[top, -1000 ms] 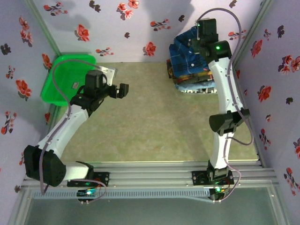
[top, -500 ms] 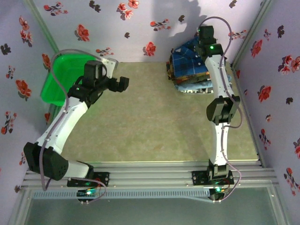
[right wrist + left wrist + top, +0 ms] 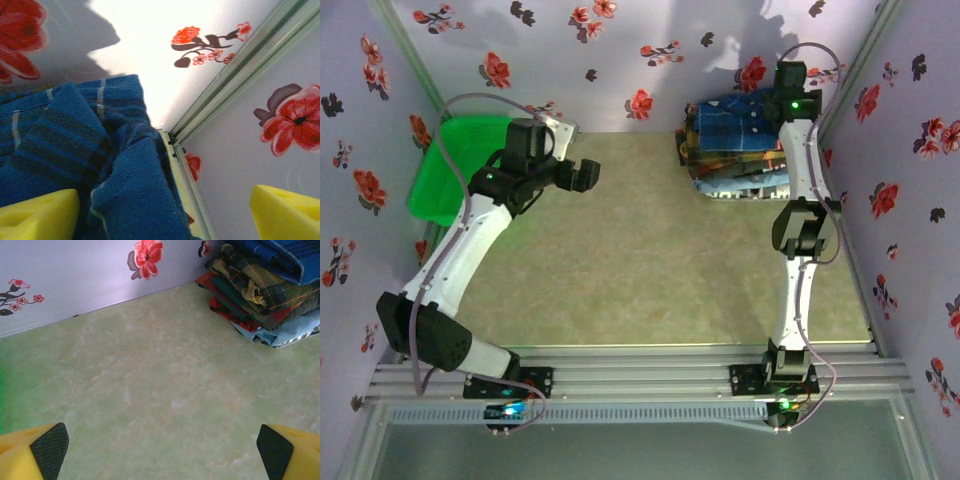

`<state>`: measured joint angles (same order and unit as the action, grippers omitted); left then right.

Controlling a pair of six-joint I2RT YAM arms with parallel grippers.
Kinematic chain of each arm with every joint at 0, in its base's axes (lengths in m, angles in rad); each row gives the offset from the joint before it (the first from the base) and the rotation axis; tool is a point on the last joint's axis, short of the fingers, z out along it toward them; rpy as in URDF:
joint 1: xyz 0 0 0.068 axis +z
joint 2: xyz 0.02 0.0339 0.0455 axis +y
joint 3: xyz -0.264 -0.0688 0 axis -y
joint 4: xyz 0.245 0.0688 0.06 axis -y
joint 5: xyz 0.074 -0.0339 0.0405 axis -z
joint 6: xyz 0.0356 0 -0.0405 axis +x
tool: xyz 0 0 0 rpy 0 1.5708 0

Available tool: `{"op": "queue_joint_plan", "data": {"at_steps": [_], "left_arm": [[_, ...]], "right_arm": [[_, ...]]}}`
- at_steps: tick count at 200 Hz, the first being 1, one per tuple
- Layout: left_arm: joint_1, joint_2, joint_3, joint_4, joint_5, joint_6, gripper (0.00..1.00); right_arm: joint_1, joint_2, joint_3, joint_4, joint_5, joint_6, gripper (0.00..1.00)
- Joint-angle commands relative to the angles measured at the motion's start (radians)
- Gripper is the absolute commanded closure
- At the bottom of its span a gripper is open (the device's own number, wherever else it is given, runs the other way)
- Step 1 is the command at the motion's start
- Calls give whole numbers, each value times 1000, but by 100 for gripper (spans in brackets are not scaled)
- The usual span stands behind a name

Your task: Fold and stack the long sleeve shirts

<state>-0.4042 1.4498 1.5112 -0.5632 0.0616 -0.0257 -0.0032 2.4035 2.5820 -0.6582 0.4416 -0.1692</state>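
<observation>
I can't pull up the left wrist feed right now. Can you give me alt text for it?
A stack of folded shirts sits at the upper right near the flowered wall, with a dark blue plaid shirt on top. Pale green table lies in front of it, and the left gripper is open and holds nothing, a yellow finger at each bottom corner.
</observation>
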Motion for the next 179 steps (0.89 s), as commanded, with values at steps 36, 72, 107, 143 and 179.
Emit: {"op": "queue_joint_plan", "data": {"at_steps": [36,72,107,143,179], "left_arm": [[-8,-71,-67,27,-35,-30,0],[-8,-141,-154,81,-90,-48,0],[-5,-221,-255,154,-143,-72,0],[0,-276,-320,185,-191,-86,0],[81,-376,-494,282,-235,-186,0]], "right_arm": [[-24,-105,-39,-29,-50,103,1],[-26,-281,-212,39,-205,225,1],[-24,-436,-367,126,-255,365,1],[-23,-617,-576,123,-301,480,1],[49,-978,-1119,248,-370,545,1]]}}
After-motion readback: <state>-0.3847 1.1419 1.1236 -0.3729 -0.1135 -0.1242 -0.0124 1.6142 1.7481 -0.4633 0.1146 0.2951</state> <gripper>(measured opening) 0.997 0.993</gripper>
